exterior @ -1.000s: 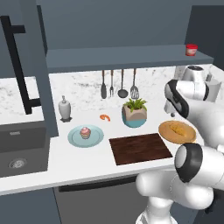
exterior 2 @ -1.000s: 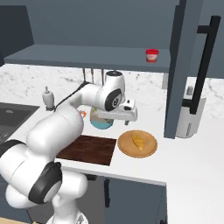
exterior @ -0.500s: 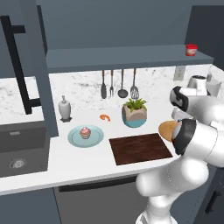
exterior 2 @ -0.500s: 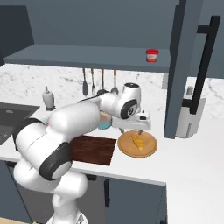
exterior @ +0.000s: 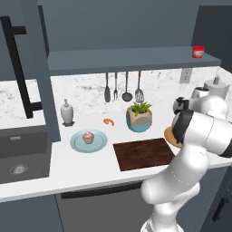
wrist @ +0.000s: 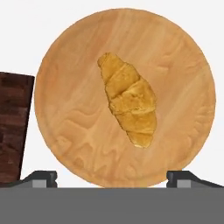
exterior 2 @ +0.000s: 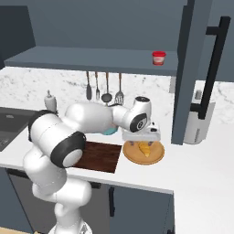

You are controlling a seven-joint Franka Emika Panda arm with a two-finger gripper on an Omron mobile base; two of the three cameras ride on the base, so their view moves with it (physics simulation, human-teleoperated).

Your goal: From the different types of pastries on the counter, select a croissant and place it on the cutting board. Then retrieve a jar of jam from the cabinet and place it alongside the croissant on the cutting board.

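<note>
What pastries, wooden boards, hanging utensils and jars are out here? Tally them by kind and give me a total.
Pastries: 2, the croissant and the cupcake
Wooden boards: 2, the cutting board and the round board
Hanging utensils: 4
Jars: 1, the red jar on the shelf
Total: 9

Right under the pincer [wrist: 112,177] the round disc [wrist: 183,105] is pale wood, smooth, with soft swirling grain. The croissant [wrist: 129,105] lying on it looks flaky and golden, matt, ridged in layers. Beside the disc, the cutting board [exterior 2: 98,156] is dark brown wood with a rougher, streaky grain. The tabletop [exterior 2: 201,171] beneath both is plain white, smooth. Above the pincer, on the matt slate shelf [exterior 2: 91,61], the jar of jam [exterior 2: 158,58] looks glossy red.
</note>
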